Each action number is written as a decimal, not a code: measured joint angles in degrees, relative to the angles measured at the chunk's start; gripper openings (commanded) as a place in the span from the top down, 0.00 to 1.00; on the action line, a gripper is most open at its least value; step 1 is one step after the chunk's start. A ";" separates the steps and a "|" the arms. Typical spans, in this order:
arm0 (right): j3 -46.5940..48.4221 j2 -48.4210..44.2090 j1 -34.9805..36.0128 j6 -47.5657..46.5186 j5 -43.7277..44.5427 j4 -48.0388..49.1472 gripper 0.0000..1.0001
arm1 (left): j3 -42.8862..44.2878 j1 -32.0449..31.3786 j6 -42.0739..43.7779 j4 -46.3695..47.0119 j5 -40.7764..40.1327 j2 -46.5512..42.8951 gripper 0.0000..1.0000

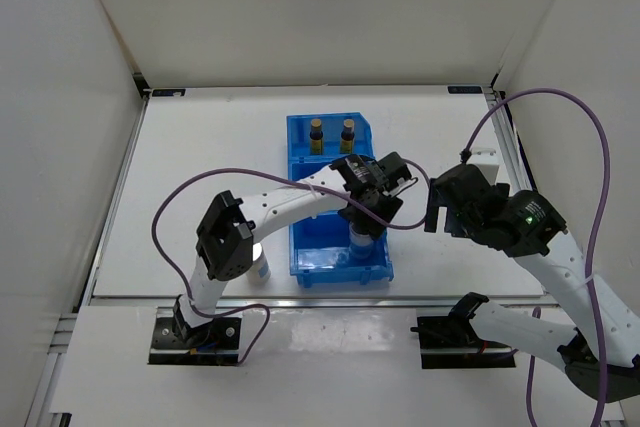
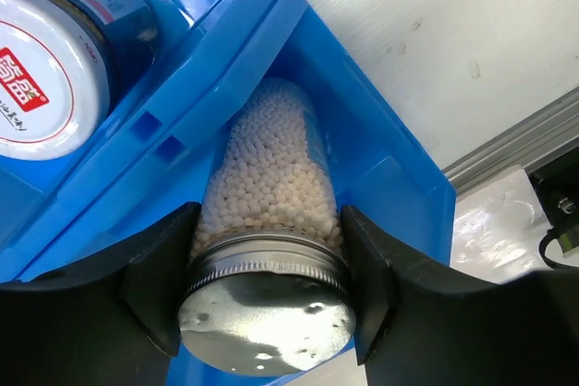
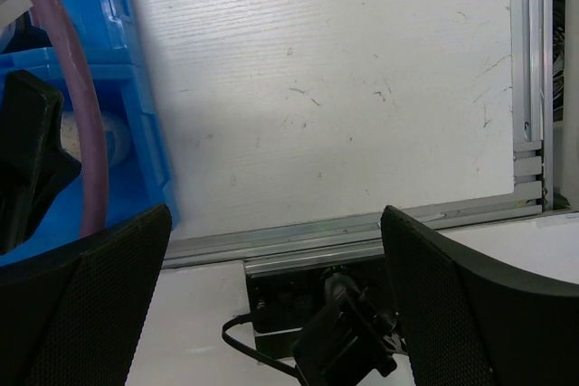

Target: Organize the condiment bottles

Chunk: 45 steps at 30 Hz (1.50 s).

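Silver-lidded shaker (image 2: 271,178), pinched at its lid by the left gripper (image 2: 267,277), sits in the blue bin (image 2: 380,160). Right gripper (image 3: 276,305) hangs spread wide, holding nothing.

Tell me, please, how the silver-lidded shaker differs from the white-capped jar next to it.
The shaker has a plain silver lid; the jar has a white one with a red mark. The left hand grips the shaker; nothing holds the jar. Both sit in the blue bin, in neighbouring compartments.

Bright, even o/h light — soft shadows, sharp.
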 measured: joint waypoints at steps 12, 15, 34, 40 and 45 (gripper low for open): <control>-1.90 0.02 0.00 0.09 0.02 -0.02 0.00 | -5.22 -0.02 -0.50 -1.09 -6.78 -15.78 0.00; -1.97 0.02 0.00 0.11 0.02 -0.02 0.00 | -11.02 2.16 -0.85 -2.01 -11.52 -32.94 0.00; -2.58 0.66 0.00 0.11 0.50 -0.02 0.00 | -46.53 25.49 -10.16 -8.17 -4.17 -56.92 0.00; -2.58 0.74 0.00 0.11 0.50 -0.02 0.00 | -48.13 27.89 -10.10 -5.22 0.81 -54.77 0.00; -2.58 1.27 0.00 0.11 0.50 -0.02 0.00 | -48.13 28.20 -10.21 -1.79 4.50 -51.84 0.00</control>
